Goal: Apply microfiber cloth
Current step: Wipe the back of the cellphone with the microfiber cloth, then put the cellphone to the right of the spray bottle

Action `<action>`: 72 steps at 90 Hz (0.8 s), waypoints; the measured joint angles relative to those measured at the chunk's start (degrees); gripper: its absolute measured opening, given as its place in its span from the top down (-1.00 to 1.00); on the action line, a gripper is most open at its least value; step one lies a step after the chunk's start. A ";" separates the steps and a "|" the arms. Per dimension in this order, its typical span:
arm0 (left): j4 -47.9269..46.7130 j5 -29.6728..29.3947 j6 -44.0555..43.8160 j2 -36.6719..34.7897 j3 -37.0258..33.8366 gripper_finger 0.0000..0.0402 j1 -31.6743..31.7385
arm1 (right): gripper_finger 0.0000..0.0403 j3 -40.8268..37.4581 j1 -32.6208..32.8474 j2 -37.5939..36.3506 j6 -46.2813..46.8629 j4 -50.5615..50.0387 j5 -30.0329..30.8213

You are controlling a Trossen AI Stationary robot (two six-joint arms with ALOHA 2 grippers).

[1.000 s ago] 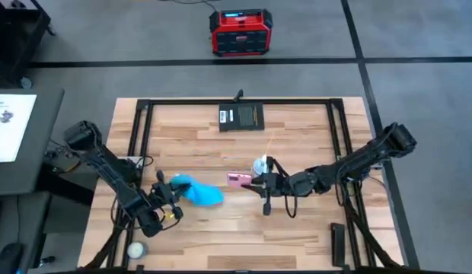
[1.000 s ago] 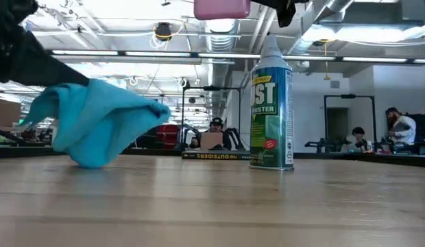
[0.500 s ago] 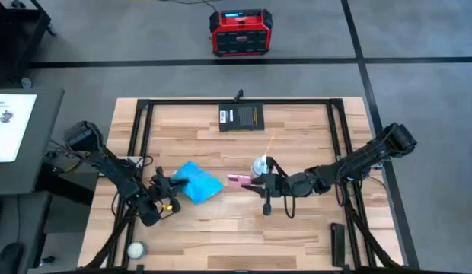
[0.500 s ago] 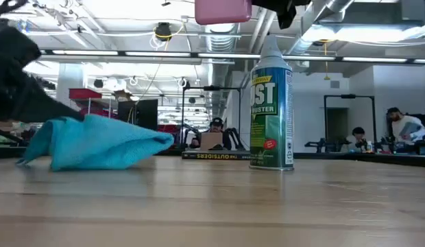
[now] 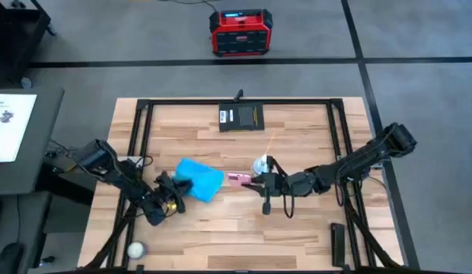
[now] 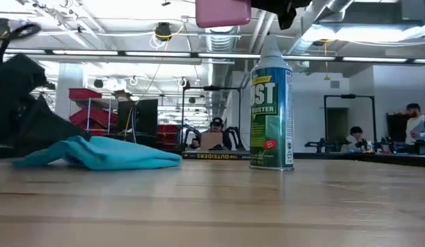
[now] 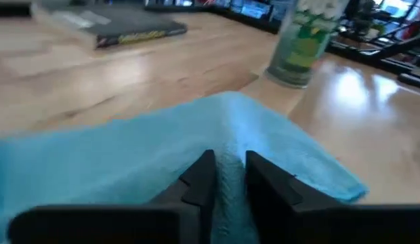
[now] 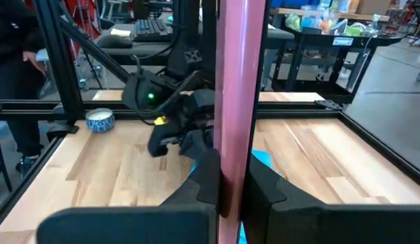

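High view has the light wood counter [image 5: 297, 228] inside a black frame. Over on the left, the left gripper [image 5: 177, 199] has its fingers pinched on the edge of the microfiber cloth [image 5: 199, 180], which lies flat. Right gripper [image 5: 250, 181] is clamped on the pink phone [image 5: 237, 179], held above the counter beside a duster can [image 6: 271, 110]. Black book [image 5: 242, 117] sits at the far edge. Beyond it: grey floor, red box [image 5: 240, 32].

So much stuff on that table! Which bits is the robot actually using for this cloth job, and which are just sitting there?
In use:
- microfiber cloth, lying on the table, pinched by the left gripper
- pink phone, held above the table by the right gripper

Just lying about:
- duster spray can, upright
- black book at the far edge
- small bowl at the near-left corner
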 joint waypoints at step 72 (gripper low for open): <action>-7.64 13.20 59.70 -49.39 0.21 0.51 0.24 | 0.95 -0.04 5.95 -6.71 2.49 -20.37 14.20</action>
